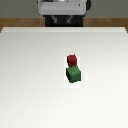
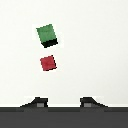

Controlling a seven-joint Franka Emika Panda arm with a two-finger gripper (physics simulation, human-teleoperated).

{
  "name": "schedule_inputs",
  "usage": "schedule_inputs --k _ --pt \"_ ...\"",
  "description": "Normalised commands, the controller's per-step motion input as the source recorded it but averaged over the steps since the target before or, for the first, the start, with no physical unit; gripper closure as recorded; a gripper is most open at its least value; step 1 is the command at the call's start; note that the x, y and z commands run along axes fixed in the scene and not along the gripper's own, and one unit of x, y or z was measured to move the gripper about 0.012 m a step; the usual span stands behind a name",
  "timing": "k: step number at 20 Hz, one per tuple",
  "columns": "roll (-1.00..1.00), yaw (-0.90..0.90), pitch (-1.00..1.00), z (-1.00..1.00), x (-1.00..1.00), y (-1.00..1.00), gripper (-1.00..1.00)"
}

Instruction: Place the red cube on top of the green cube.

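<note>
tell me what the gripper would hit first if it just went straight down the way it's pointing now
Probably bare table. In the wrist view the open gripper shows nothing between its fingertips, and the red cube and green cube lie ahead and off to one side. Depth is unclear, so this is a guess.

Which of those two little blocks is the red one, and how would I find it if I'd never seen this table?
Start with the big white table; near its middle two small cubes sit side by side on its surface. The red cube is the one on the robot's side of the pair, right beside the green cube. It is dark red and slightly smaller than its green neighbour.
</note>
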Motion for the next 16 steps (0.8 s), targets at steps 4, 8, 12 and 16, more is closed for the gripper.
schedule_inputs --k 4,8,12,16 --pt "0.00 0.00 0.00 0.00 0.00 0.00 -1.00" --pt "0.00 0.00 0.00 0.00 0.50 0.00 -1.00" --pt "0.00 0.00 0.00 0.00 0.75 0.00 -1.00" --pt "0.00 0.11 0.00 0.00 0.50 0.00 -1.00"
